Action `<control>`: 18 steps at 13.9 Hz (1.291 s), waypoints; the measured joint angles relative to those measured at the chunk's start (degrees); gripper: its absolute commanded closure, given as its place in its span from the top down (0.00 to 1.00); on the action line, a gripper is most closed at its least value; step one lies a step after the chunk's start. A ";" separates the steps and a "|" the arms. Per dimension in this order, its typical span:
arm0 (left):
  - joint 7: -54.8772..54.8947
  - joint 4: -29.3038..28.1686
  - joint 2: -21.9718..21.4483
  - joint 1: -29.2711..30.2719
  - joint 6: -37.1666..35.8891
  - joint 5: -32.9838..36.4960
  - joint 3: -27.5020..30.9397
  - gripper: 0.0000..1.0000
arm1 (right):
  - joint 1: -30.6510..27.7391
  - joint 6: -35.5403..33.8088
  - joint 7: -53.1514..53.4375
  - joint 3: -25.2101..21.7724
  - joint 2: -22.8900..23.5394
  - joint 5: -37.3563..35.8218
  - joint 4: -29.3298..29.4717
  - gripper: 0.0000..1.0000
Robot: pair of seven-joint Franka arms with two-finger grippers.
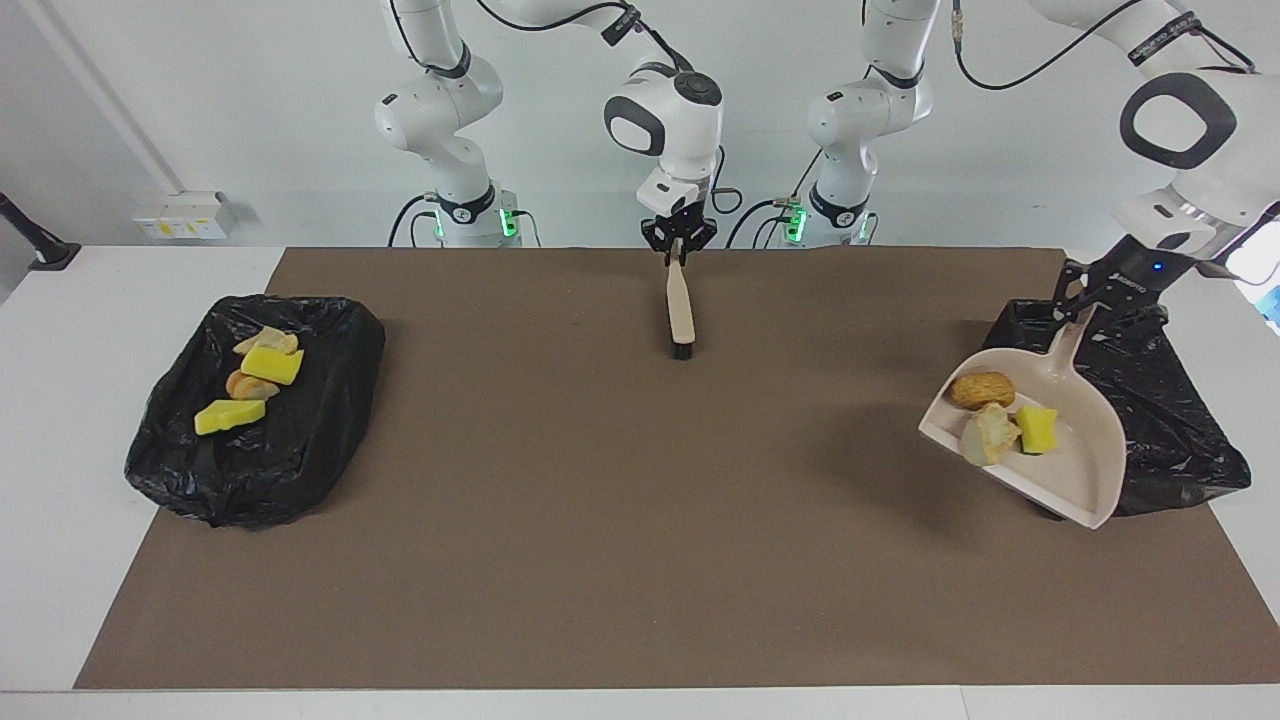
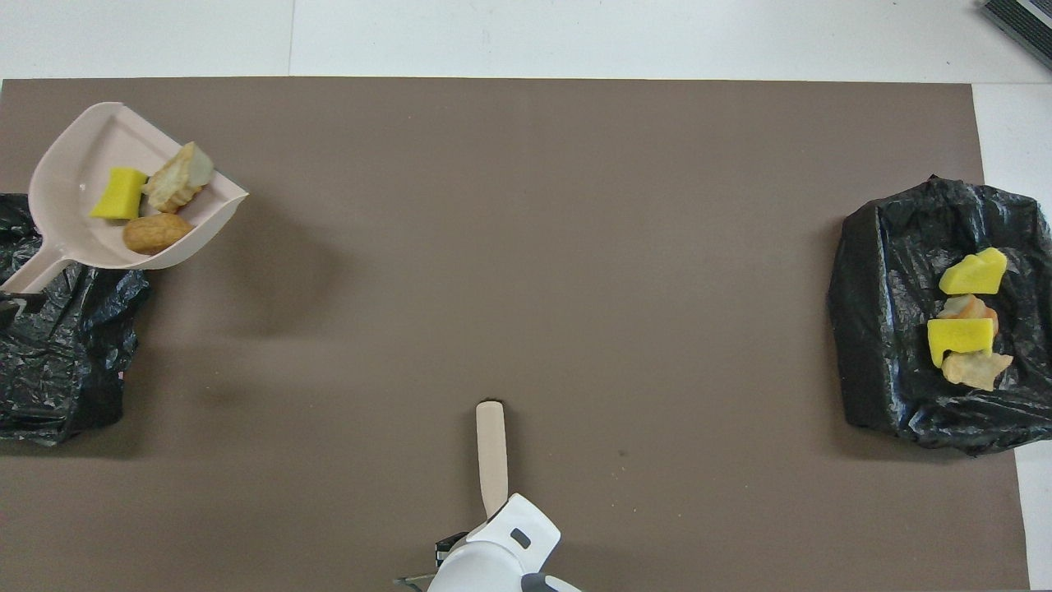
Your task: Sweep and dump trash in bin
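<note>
At the facing view's right, the left gripper [image 1: 1076, 312] pinches the dustpan [image 1: 1075, 470] handle; its three trash chunks [image 1: 1000, 415] hang seemingly just short of the bin [image 1: 1170, 420].

A wide bare stretch of brown table mat [image 1: 560, 520] lies open between 2 crumpled black bag-lined bins. One black bin [image 1: 262, 405] sits at the right arm's end, the other black bin [image 1: 1150, 400] at the left arm's end. A beige dustpan [image 1: 1060, 440] hangs over that bin's edge. A beige brush with black bristles [image 1: 680, 310] hangs over the mat's middle, close to the robots.
</note>
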 measured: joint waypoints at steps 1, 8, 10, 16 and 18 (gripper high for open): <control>1.80 1.11 0.07 2.30 -1.54 0.00 0.11 0.00 | 0.00 0.04 0.00 -0.01 0.02 -0.01 0.00 0.48; 21.11 16.03 7.58 16.19 -10.58 12.97 0.49 0.00 | -0.31 -6.20 0.04 -0.45 -0.05 -0.17 3.58 1.00; 25.72 21.40 11.15 17.20 -10.46 18.31 0.54 0.00 | -2.12 -11.35 -1.33 -0.49 -0.44 -0.26 7.75 1.00; 30.47 26.51 14.68 14.68 -9.14 33.98 -1.41 0.00 | -11.14 -28.43 -16.64 -1.28 -2.45 -0.23 20.22 1.00; 31.25 26.52 14.88 11.27 -8.86 39.75 -1.56 0.00 | -14.61 -33.02 -23.63 -1.40 -2.58 -0.17 24.01 1.00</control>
